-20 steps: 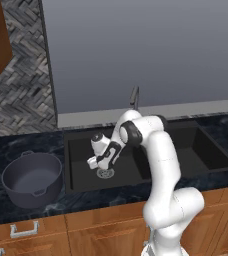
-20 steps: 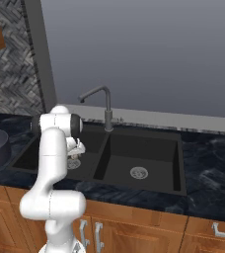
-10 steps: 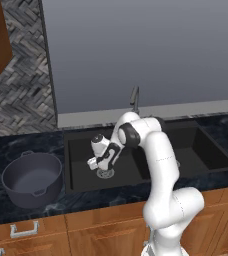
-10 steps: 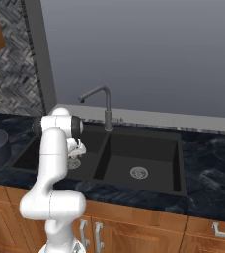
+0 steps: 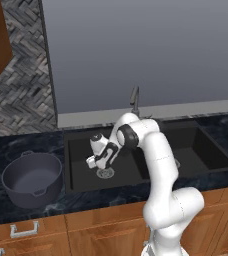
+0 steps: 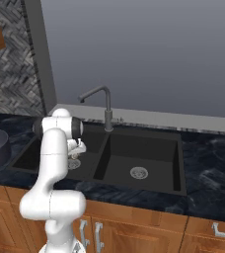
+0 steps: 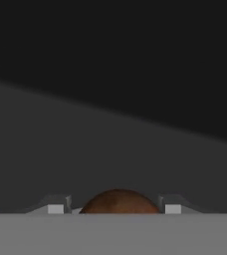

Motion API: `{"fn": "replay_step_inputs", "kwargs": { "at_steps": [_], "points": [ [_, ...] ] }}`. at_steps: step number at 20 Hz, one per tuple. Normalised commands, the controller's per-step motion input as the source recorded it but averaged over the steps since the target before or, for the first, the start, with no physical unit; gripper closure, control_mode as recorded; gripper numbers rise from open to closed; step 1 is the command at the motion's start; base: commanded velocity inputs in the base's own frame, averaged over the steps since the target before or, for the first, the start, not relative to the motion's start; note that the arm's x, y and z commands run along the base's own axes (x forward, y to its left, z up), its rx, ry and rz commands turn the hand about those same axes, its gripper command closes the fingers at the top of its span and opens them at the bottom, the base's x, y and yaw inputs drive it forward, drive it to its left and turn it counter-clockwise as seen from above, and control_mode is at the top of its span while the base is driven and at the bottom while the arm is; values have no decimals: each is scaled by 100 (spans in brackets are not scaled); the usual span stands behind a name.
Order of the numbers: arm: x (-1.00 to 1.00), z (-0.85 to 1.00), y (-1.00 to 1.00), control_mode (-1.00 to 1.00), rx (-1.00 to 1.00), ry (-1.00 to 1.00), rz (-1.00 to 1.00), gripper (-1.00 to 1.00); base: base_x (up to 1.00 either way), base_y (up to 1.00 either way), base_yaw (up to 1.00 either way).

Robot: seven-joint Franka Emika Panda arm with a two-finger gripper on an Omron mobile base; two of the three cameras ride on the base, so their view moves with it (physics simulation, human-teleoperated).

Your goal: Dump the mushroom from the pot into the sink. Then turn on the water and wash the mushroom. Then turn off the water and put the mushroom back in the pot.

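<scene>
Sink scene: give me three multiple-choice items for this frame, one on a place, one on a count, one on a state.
1. Where does the pot stand?
A. on the counter left of the sink
B. inside the sink
C. on the floor

2. How many basins does the sink have?
A. one
B. two
C. three

3. What comes out of the faucet?
A. a steady stream
B. steam
C. nothing visible

Answers:
1 A: the left base view shows it on the dark counter beside the sink's left edge.
2 B: the right base view shows two basins, with a divider between them.
3 C: no water shows under the spout; the hand is low in the left basin, with the mushroom between its fingers.
</scene>
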Motion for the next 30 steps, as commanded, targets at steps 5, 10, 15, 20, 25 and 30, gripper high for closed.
{"fn": "replay_step_inputs", "kwargs": {
  "at_steps": [5, 10, 15, 20, 25, 30],
  "points": [
    [0, -21, -18, -100, 0, 0, 0, 100, 0, 0, 0],
    [0, -21, -18, -100, 0, 0, 0, 100, 0, 0, 0],
    [-24, 8, 2, -100, 0, -9, 0, 100, 0, 0, 0],
    [-47, 50, 1, -100, 0, -25, 0, 100, 0, 0, 0],
    [-65, 67, 0, -100, 0, -25, -3, 100, 0, 0, 0],
    [-74, 80, 1, -100, 0, -16, -5, 100, 0, 0, 0]
  ]
}}
